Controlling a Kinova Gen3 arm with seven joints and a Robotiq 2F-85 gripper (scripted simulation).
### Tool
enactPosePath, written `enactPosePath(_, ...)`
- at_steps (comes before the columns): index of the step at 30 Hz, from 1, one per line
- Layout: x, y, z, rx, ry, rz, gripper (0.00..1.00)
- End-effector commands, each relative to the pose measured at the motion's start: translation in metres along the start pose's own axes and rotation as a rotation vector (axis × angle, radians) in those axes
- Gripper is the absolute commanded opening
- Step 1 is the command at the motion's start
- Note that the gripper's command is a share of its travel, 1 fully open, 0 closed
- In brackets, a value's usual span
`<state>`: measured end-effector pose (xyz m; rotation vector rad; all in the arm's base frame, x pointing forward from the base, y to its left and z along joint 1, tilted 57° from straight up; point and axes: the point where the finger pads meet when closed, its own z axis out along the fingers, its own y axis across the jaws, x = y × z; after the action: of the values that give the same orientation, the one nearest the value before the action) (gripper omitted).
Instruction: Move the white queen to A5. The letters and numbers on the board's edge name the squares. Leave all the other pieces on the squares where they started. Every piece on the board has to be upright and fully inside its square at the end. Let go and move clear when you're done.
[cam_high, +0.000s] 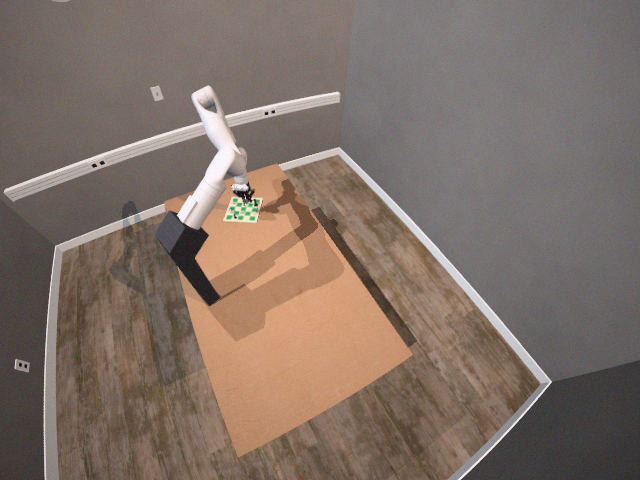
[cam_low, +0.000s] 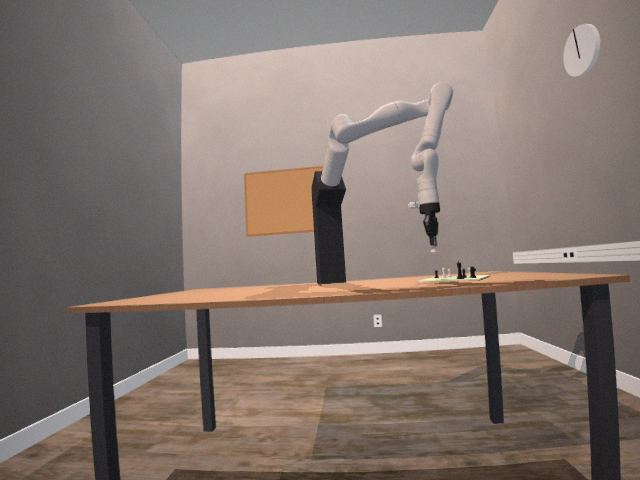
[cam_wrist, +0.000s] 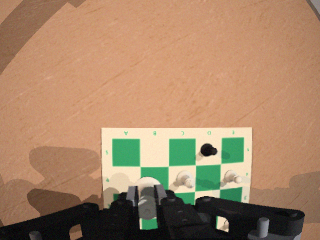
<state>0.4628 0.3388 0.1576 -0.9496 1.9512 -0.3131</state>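
A small green and cream chessboard (cam_wrist: 176, 167) lies on the table; it also shows in the top view (cam_high: 242, 209) and the exterior view (cam_low: 454, 278). My gripper (cam_low: 432, 242) is shut on the white queen (cam_low: 432, 250) and holds it well above the board. In the wrist view the queen's round base (cam_wrist: 148, 190) shows between my fingers, over the board's left part. The square under it cannot be told.
On the part of the board in the wrist view stand two white pieces (cam_wrist: 182, 179) (cam_wrist: 231, 176) and a black piece (cam_wrist: 208, 150). Several dark pieces (cam_low: 460, 270) show in the exterior view. The arm's black pedestal (cam_low: 328, 232) stands on the table left of the board.
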Motion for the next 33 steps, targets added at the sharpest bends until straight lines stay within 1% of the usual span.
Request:
enactPosePath(1,0.022,-0.018,0.001,0.014,0.0,0.046,0.0)
enactPosePath(3,0.026,-0.022,0.0,0.024,0.008,0.053,0.0)
enactPosePath(20,0.023,-0.021,0.003,0.021,0.002,0.052,0.0)
enactPosePath(25,0.023,-0.021,0.013,0.021,0.001,0.052,0.0)
enactPosePath(27,0.023,-0.021,0.013,0.021,0.001,0.052,0.0)
enactPosePath(33,0.023,-0.022,0.038,0.022,0.001,0.052,0.0)
